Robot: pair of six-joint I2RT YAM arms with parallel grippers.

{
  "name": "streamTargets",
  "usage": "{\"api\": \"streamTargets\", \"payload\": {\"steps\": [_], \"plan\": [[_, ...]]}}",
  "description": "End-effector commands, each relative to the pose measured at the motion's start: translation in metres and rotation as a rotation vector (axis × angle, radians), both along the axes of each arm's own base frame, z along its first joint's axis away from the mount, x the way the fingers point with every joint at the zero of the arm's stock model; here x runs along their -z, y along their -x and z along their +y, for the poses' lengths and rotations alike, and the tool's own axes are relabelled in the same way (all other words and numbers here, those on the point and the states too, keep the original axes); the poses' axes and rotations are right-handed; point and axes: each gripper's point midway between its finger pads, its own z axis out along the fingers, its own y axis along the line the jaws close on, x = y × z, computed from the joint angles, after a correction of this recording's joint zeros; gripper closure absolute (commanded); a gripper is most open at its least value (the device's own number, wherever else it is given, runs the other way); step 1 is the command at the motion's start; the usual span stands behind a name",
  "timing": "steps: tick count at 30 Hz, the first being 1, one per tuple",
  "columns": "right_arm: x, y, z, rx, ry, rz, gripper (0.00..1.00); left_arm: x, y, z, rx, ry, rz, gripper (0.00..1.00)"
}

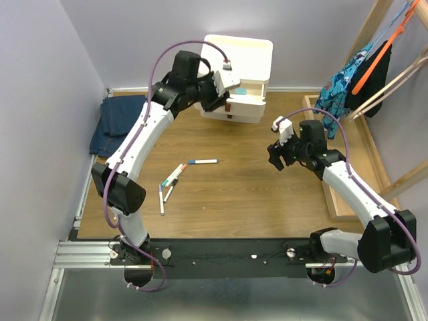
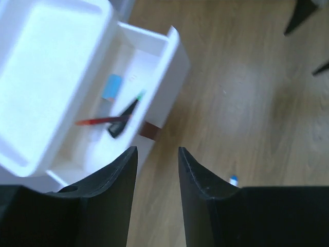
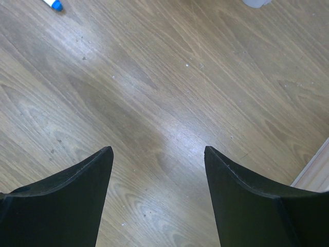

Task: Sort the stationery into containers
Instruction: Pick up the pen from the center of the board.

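The cream-white cabinet [image 1: 241, 63] stands at the back of the table with one drawer [image 1: 253, 89] pulled out. My left gripper [image 1: 227, 93] hovers over that drawer's front, open, with nothing between its fingers [image 2: 157, 150]. Inside the drawer [image 2: 154, 56] lie a red pen [image 2: 95, 122], a black marker with a green cap [image 2: 123, 114] and a small blue item [image 2: 111, 86]. On the table lie a blue-capped pen [image 1: 202, 162] and several more pens [image 1: 171, 179]. My right gripper [image 1: 277, 157] hangs open over bare wood [image 3: 158, 149], away from the pens.
Folded blue jeans [image 1: 117, 124] lie at the far left. A shallow wooden tray [image 1: 332, 200] runs along the right side, with a wooden clothes rack [image 1: 374, 60] behind it. The drawer's brown handle [image 2: 150, 130] sits just ahead of my left fingers.
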Motion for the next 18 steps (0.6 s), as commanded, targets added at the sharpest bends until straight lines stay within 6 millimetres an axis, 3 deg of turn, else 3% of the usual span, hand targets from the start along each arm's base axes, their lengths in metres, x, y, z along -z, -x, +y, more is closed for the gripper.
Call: {"api": "streamTargets", "payload": {"steps": [1, 3, 6, 12, 18], "plan": [[-0.003, 0.008, -0.005, 0.013, -0.018, -0.005, 0.21, 0.123, 0.064, 0.022, 0.252, -0.260, 0.262, 0.51], [0.002, 0.012, -0.007, 0.017, -0.015, 0.005, 0.21, 0.162, 0.075, 0.038, 0.321, -0.373, 0.303, 0.49], [0.004, 0.015, -0.008, 0.020, -0.027, 0.017, 0.21, 0.197, 0.078, 0.058, 0.336, -0.474, 0.379, 0.46], [0.006, 0.014, -0.008, 0.025, -0.032, 0.027, 0.21, 0.231, 0.056, 0.064, 0.312, -0.523, 0.395, 0.43], [0.007, 0.012, -0.012, 0.034, -0.022, 0.027, 0.21, 0.259, 0.049, 0.062, 0.296, -0.544, 0.463, 0.43]]}}
